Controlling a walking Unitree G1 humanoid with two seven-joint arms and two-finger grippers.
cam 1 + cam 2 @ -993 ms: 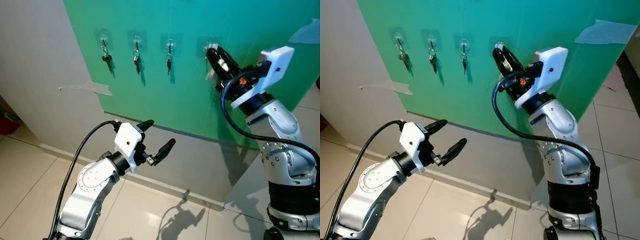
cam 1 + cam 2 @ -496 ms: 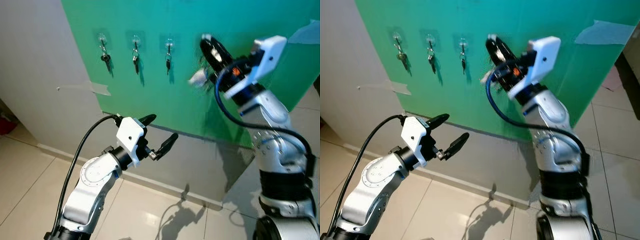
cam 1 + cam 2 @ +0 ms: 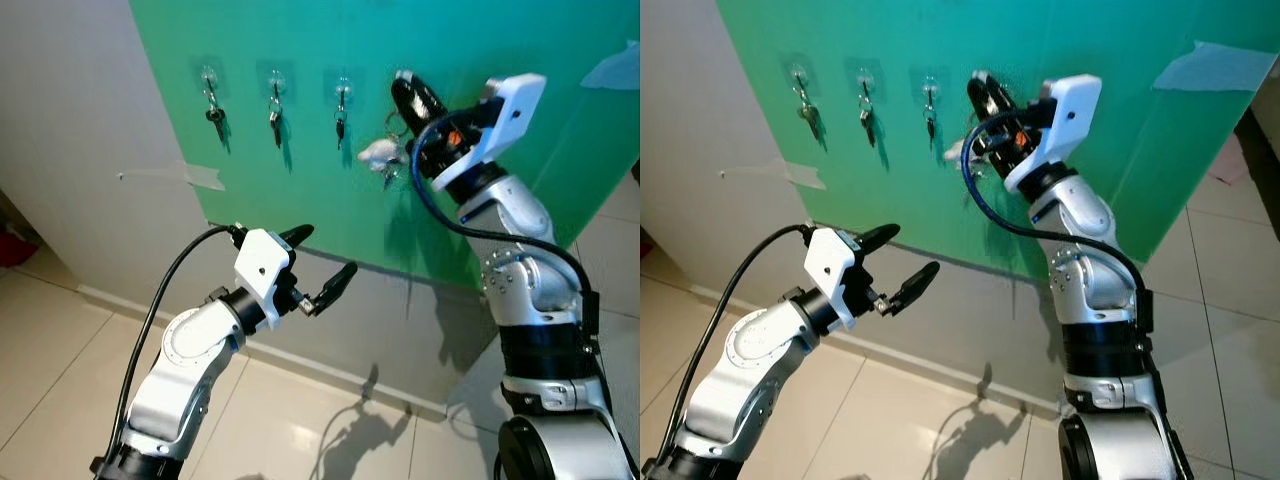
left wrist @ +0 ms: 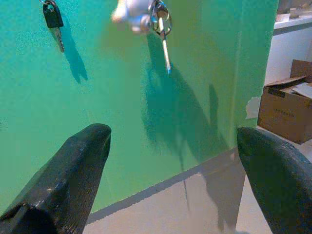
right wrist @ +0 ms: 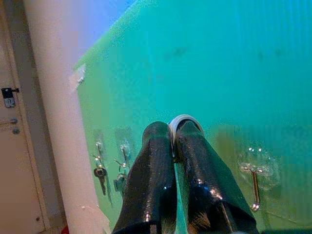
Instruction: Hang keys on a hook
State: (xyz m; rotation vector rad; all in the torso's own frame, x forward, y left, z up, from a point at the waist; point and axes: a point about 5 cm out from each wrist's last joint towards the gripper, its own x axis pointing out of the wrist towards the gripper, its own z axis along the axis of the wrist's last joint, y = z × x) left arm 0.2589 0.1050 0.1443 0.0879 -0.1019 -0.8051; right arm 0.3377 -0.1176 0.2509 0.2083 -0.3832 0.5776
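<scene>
The bunch of keys [image 3: 385,150], a key ring with a pale fob and a silver key hanging from it, is held up against the green wall panel [image 3: 470,40] by the right pincer [image 3: 403,92]. The ring shows as a pale loop [image 5: 181,121] nipped between the tips of the two black fingers [image 5: 152,175], which are pressed together on it. The fob sticks out to the robot's left of the fingers and the key dangles below it, close to the panel.

In the right wrist view a clear adhesive hook [image 5: 254,181] with a metal prong sits on the panel just beside the fingers; it carries nothing, and the ring is not on it.

Farther to the robot's left along the panel are three more clear hooks in a row, each holding one hanging key: a first key [image 3: 212,113], a second key [image 3: 272,113] and a third key [image 3: 339,122].

The left pincer [image 3: 318,266] is held lower down, in front of the grey strip beneath the panel, its fingers spread wide with nothing between them. A torn piece of tape [image 3: 200,177] clings to the grey wall at the panel's edge, and the floor [image 3: 60,360] is pale tile.
</scene>
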